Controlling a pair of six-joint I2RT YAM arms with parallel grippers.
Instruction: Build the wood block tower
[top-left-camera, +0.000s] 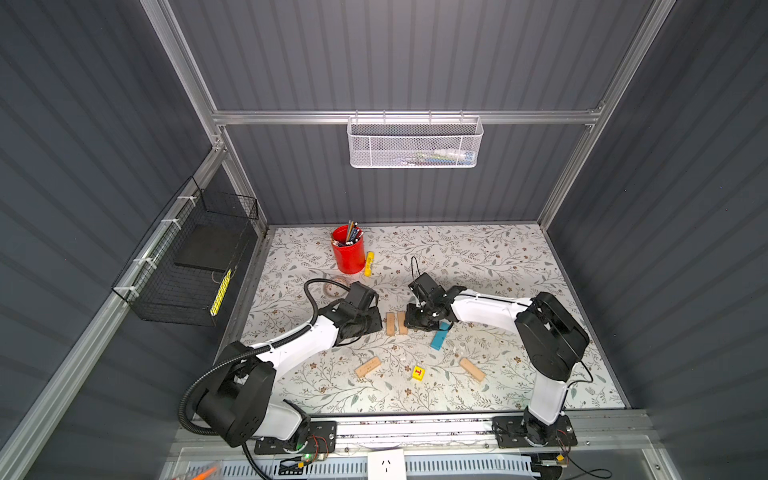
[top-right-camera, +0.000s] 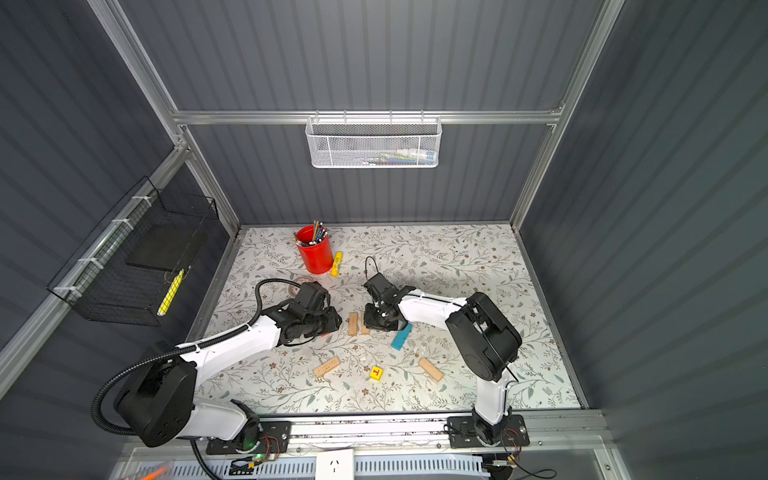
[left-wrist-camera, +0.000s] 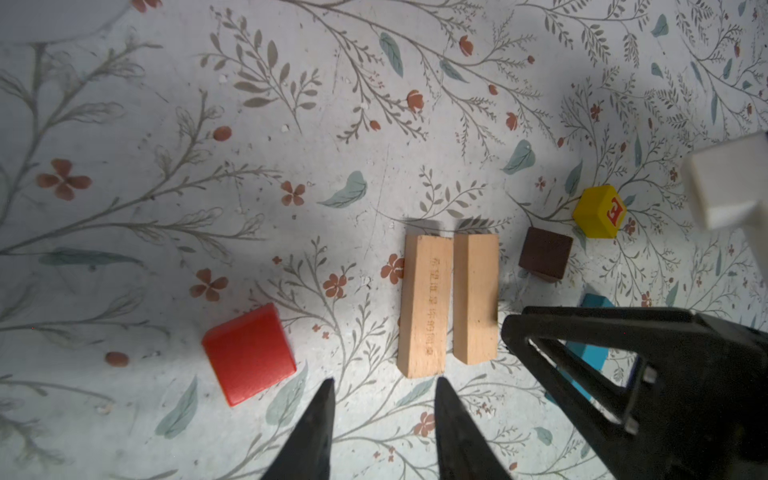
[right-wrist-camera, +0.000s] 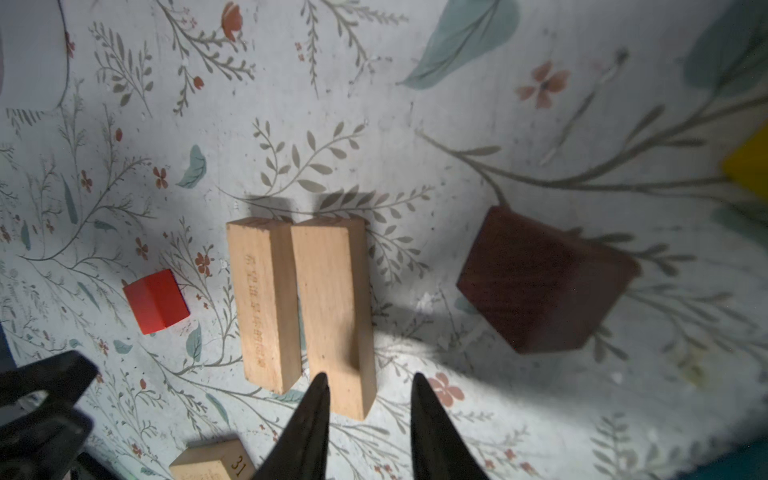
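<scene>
In a top view, the left gripper (top-left-camera: 376, 323) stood at centre frame, just left of the paired tan oblongs (top-left-camera: 396, 324). The left wrist view showed its fingers spread with nothing between them. The pair lay flat and side by side, close to touching, with long axes running up and down the frame. The right gripper (top-left-camera: 415, 322) stood just right of the pair, likewise parted and empty, one fingertip (right-wrist-camera: 318, 395) overlapping the nearer oblong's end. Judgement: both arms were about equally near, and the next layer should cross this axis.
</scene>
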